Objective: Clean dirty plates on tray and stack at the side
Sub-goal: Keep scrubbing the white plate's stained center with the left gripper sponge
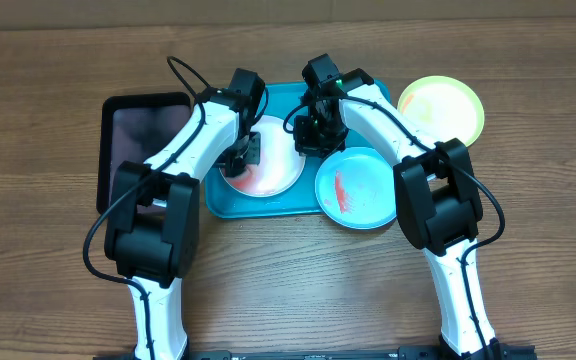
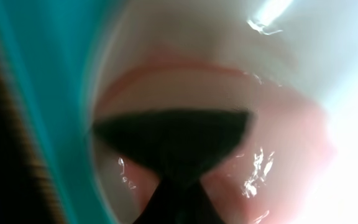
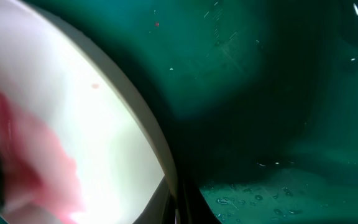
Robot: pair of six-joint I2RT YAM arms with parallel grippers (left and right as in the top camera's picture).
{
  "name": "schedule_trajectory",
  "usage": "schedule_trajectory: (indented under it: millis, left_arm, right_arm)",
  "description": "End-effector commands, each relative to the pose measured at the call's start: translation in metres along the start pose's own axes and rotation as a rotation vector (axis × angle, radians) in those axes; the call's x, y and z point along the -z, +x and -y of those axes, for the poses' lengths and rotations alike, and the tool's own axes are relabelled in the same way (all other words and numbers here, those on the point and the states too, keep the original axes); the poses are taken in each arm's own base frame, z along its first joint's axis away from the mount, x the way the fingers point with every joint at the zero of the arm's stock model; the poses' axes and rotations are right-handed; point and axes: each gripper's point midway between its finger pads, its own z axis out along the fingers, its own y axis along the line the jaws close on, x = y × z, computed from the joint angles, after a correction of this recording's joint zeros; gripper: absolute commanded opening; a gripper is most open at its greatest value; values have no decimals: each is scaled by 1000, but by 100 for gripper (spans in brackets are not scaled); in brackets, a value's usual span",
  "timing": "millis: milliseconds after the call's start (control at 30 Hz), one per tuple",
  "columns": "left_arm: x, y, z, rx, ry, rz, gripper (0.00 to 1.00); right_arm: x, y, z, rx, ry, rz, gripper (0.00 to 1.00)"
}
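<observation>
The white plate (image 1: 273,180) lies on the turquoise tray (image 1: 283,207), its middle smeared pink-red. My left gripper (image 1: 243,157) is down on it, shut on a black wiper (image 2: 173,140) that presses on the smear. My right gripper (image 1: 313,140) is shut on the white plate's right rim (image 3: 157,149), low over the tray floor (image 3: 260,93). The pale mint-blue plate (image 1: 368,180) with a red streak lies over the tray's right front corner. The lime-green-rimmed plate (image 1: 443,108) sits on the table to the right of the tray.
A black rectangular tray (image 1: 143,140) lies on the wooden table just left of the turquoise tray. Both arms cross over the tray from the front. Water drops show on the tray floor in the right wrist view.
</observation>
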Motion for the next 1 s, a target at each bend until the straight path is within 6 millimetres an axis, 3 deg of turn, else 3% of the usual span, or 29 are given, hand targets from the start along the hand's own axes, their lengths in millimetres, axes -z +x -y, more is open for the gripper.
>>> schedule_trajectory:
  millis: [0,100,233,300,433,567,700,767,833,967]
  left_arm:
    - [7,32,63,-235,378,-119,4]
    - [16,28,86,-291,501,-82,4]
    - [15,-11,91,-224,486,67,4]
    - [11,-34,80,-160,399,149,4]
    - [3,-62,26,16,88,257,4]
    - [0,-46,-13,74,-123,212,4]
    - [-4,-11,-15,40,-124,63,4]
    - [-6,10,-3,-2,-45,-35,4]
    - [-4,26,22,-74,104,-106,4]
    - [11,28,75,-202,434,-107,4]
  right_arm:
    - [3,0,5,-10,20,10,4]
    - [3,1,5,-12,22,6,4]
    - [3,3,6,-14,25,-2,4]
    - [3,3,6,-15,26,-3,4]
    - [3,3,6,-15,26,-3,4]
    - [3,3,7,-16,27,-4,4]
    - [3,3,6,-15,27,-4,4]
    - [3,3,6,-15,27,-4,4]
    - [3,3,7,-16,27,-4,4]
    - [3,4,7,-17,29,-8,4]
